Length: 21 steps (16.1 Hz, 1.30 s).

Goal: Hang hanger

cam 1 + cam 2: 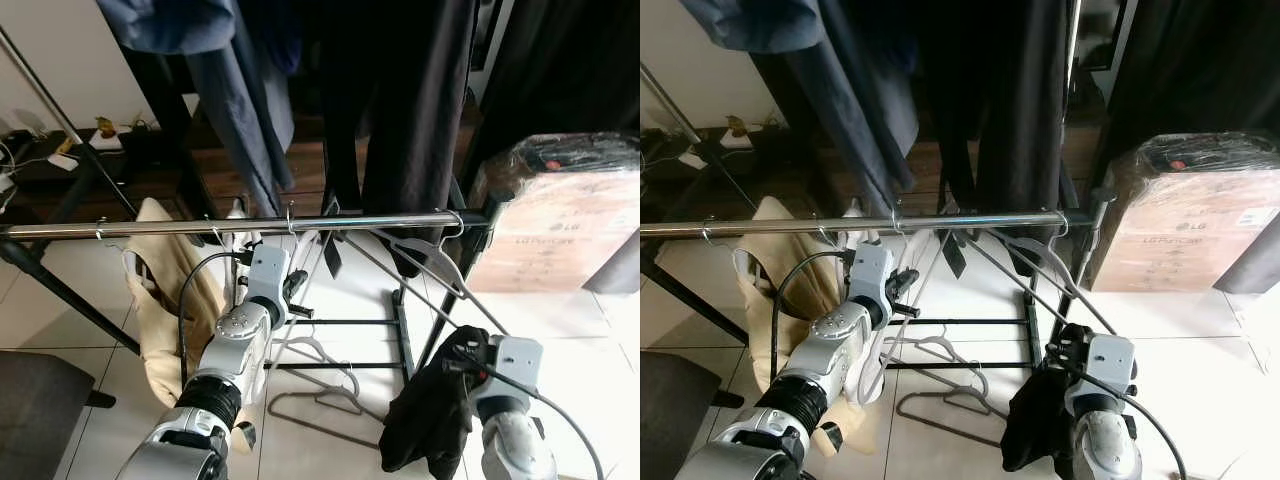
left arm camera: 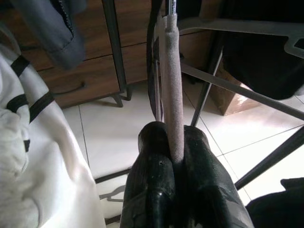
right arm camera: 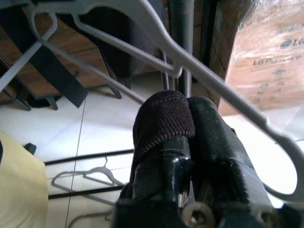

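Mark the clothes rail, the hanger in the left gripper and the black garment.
clothes rail (image 1: 380, 222), left eye view, bare middle stretch.
hanger (image 2: 172, 90), left wrist view, padded grey arm.
black garment (image 1: 430, 415), left eye view, hanging bulk.

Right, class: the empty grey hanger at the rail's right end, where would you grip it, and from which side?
Probably its bare sloping shoulder bar just below the hook, coming from the robot's side of the rail: the grey hanger hangs free, no clothes on it, its thin bar crossing in front.

The plastic-wrapped cardboard box (image 3: 266, 61) beside the rack carries the LG logo and the word "PuriCare" in grey print; smaller lines below are illegible.
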Tool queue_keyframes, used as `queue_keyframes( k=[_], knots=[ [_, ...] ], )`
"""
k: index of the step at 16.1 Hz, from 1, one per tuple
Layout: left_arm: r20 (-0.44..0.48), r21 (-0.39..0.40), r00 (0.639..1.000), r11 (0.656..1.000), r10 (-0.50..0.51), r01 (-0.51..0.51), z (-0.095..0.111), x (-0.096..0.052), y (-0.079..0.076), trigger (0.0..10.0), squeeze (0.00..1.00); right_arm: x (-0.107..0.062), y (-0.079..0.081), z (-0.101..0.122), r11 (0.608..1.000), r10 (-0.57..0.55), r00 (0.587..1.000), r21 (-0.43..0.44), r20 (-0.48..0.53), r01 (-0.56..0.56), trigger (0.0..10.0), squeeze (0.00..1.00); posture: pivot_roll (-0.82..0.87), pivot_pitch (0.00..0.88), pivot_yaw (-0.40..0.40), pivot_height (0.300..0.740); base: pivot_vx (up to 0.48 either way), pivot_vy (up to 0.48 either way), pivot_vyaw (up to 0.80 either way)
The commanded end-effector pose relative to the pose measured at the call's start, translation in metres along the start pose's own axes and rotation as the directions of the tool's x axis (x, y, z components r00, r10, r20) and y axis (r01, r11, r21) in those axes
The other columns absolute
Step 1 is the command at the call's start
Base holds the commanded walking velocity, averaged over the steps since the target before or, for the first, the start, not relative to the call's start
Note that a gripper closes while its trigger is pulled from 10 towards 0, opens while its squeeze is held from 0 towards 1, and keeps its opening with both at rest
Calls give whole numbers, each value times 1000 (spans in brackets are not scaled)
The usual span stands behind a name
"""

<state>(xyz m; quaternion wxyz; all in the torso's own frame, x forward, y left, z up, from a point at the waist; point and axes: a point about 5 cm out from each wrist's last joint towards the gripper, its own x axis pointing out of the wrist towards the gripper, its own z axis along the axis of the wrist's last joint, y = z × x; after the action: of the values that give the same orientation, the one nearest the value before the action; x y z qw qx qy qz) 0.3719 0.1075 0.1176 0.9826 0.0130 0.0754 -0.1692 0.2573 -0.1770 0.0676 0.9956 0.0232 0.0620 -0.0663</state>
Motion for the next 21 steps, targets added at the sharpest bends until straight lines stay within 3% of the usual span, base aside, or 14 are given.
queue_keyframes(
  k=[1,4,9,10,11,12,14,16,19,21],
  knots=[
    [32,44,999,999,4,-6,-1,-5,3,0,0,1,-1,2,1000,0,1000,-7,19,0,10000,0,-147,88,73,740,0,0,0],
    [81,97,997,995,17,-25,2,-11,7,0,0,3,-2,3,1000,-3,1000,-8,26,3,10000,0,-147,91,73,740,0,0,0],
    [67,176,996,982,58,-69,-38,-61,25,0,0,2,-6,-2,1000,-9,1000,-16,12,9,10000,0,-135,96,73,740,0,0,0],
    [52,182,997,981,56,-64,-45,-71,25,8000,0,2,-7,-2,1000,-9,1000,-19,10,10,10000,0,-131,97,72,740,0,0,0],
    [33,174,999,984,43,-48,-52,-82,23,10000,0,2,-8,-3,1000,-9,1000,-22,7,9,10000,0,-130,97,71,740,0,0,0],
    [-19,189,999,982,30,-26,-66,-94,18,10000,0,2,-9,-3,1000,-9,1000,-26,5,9,10000,0,-129,95,71,740,0,0,0],
    [-44,152,998,988,42,-35,-74,-103,14,10000,0,2,-9,-3,999,-8,1000,-31,5,8,10000,0,-141,97,67,740,0,0,0],
    [-42,157,997,986,57,-50,-72,-108,15,10000,0,1,-12,-2,999,-10,1000,-34,6,11,10000,0,-141,97,63,740,0,0,0],
    [3,105,997,992,75,-75,-64,-126,15,10000,0,2,-17,-1,999,-16,1000,-42,6,16,10000,0,-130,104,55,740,0,0,0],
    [12,89,996,992,92,-93,-62,-128,15,10000,0,3,-16,0,999,-10,1000,-42,7,11,10000,0,-125,107,50,740,0,0,0]
  ],
)
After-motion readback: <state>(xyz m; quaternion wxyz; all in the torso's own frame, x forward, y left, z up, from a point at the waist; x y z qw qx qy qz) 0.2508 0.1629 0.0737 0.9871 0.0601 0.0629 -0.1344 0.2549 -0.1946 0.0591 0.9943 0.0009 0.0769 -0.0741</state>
